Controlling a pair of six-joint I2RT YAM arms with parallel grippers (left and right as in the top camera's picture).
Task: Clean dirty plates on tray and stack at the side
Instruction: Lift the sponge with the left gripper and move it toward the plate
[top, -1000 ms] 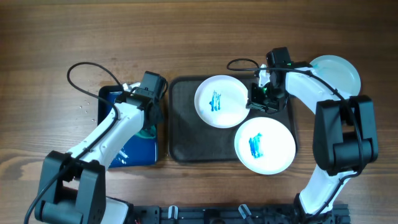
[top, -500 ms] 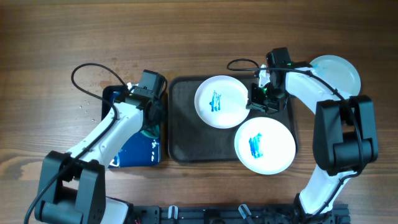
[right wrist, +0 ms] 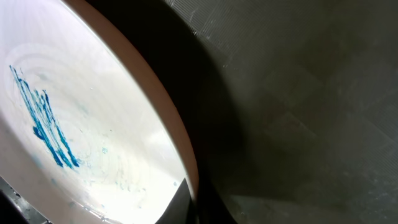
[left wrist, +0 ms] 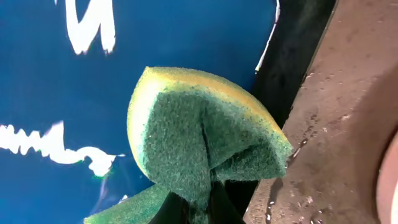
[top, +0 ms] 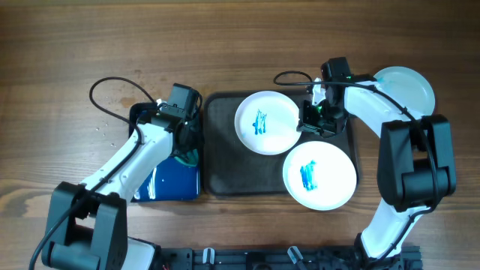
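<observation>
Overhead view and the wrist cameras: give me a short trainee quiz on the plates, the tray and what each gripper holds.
1. True or false: the far plate and the near plate on the tray both bear blue smears.
2. What is the left gripper shut on?
3. The right gripper pinches the rim of: A the far plate, B the near plate, C the tray.

Key: 1 true. 2 a green and yellow sponge. 3 A.
</observation>
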